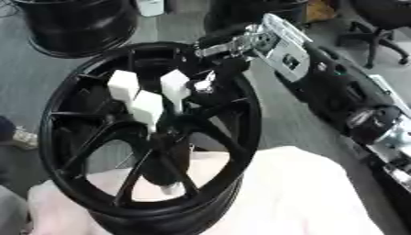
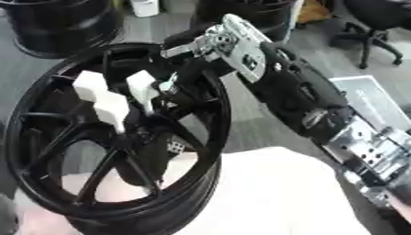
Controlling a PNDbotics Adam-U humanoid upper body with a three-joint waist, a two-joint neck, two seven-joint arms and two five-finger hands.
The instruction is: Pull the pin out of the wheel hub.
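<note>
- My right hand (image 1: 210,75) comes in from the lower right, arm (image 2: 301,98) running diagonally across the frame to the wheel hub (image 1: 164,126).
- Right hand is down at the hub centre, fingers open and apart beside the rightmost white pin (image 1: 174,86). It doesn't look like a pinch on that pin, but black fingers against black spokes make the exact finger placement hard to read.
- Wheel (image 1: 233,114) is black, multi-spoke, tilted so the face points up toward me. It sits at left-centre of view.
- Three white block-shaped pins stick out of the hub area: left pin (image 1: 123,86), middle pin (image 1: 147,108), plus the one at my hand. All clustered close together.
- Spokes crowd the hub on every side; my wrist bracket (image 1: 277,43), silver with a white plate, sits over the upper-right rim.
- Wheel rests on a pale pinkish-white cloth (image 1: 305,193) filling the lower part of the view.
- Floor (image 1: 32,73) is grey.
- A second black wheel (image 1: 76,25) stands on the floor at upper left, another dark round shape at top centre behind my wrist.
- Black office chair (image 1: 377,32) at upper right.
- White container (image 1: 150,7) at the top edge.
- Left hand doesn't show in either view.
</note>
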